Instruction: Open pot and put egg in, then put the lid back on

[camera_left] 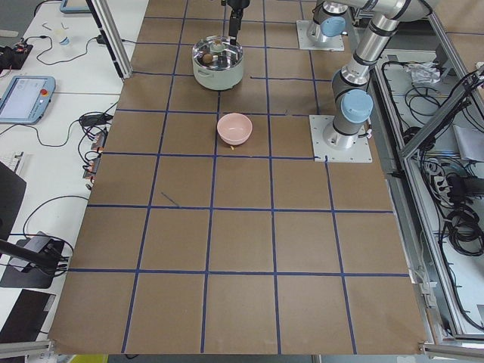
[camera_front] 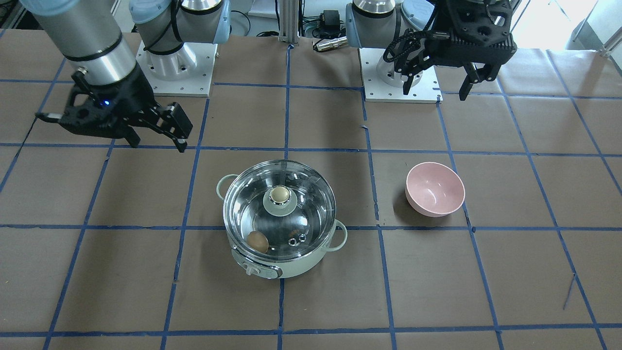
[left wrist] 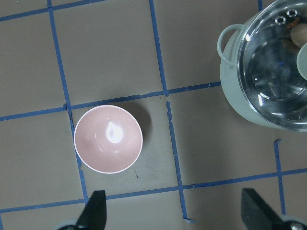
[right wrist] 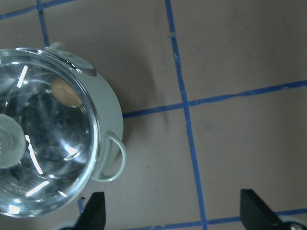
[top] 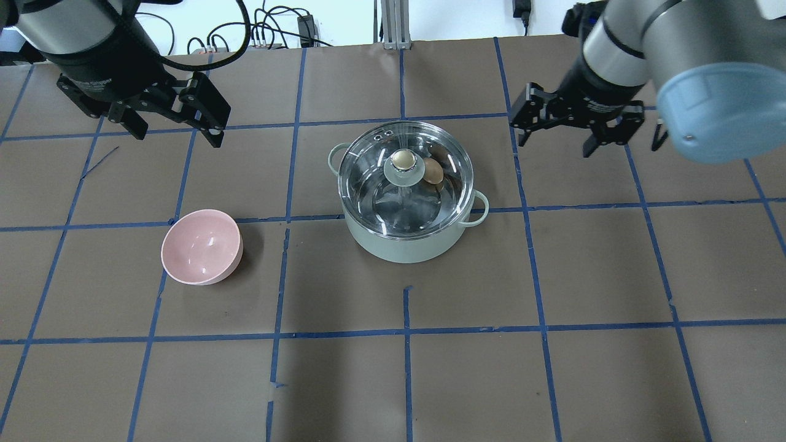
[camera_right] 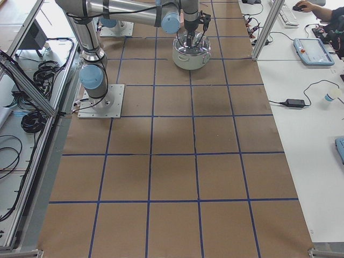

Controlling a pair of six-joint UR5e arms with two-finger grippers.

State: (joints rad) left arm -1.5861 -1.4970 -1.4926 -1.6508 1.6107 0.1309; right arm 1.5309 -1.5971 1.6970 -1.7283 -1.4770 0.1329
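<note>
The mint-green pot (top: pixel 399 245) stands mid-table with the glass lid (top: pixel 381 184) seated on it. The brown egg (top: pixel 433 172) lies inside, seen through the glass, against the wall. In the front view the pot (camera_front: pixel 291 267), lid (camera_front: pixel 301 194) and egg (camera_front: pixel 258 241) show the same. My left gripper (top: pixel 178 135) is open and empty, raised well to the pot's far left. My right gripper (top: pixel 556 146) is open and empty, raised to the pot's far right. The right wrist view shows the lid (right wrist: pixel 48 143) and egg (right wrist: pixel 66 92).
An empty pink bowl (top: pixel 201 247) sits left of the pot, below my left gripper's view (left wrist: pixel 108 139). Brown paper with blue tape lines covers the table (top: pixel 552 368). The arm bases (camera_front: pixel 175 73) stand at the robot's edge.
</note>
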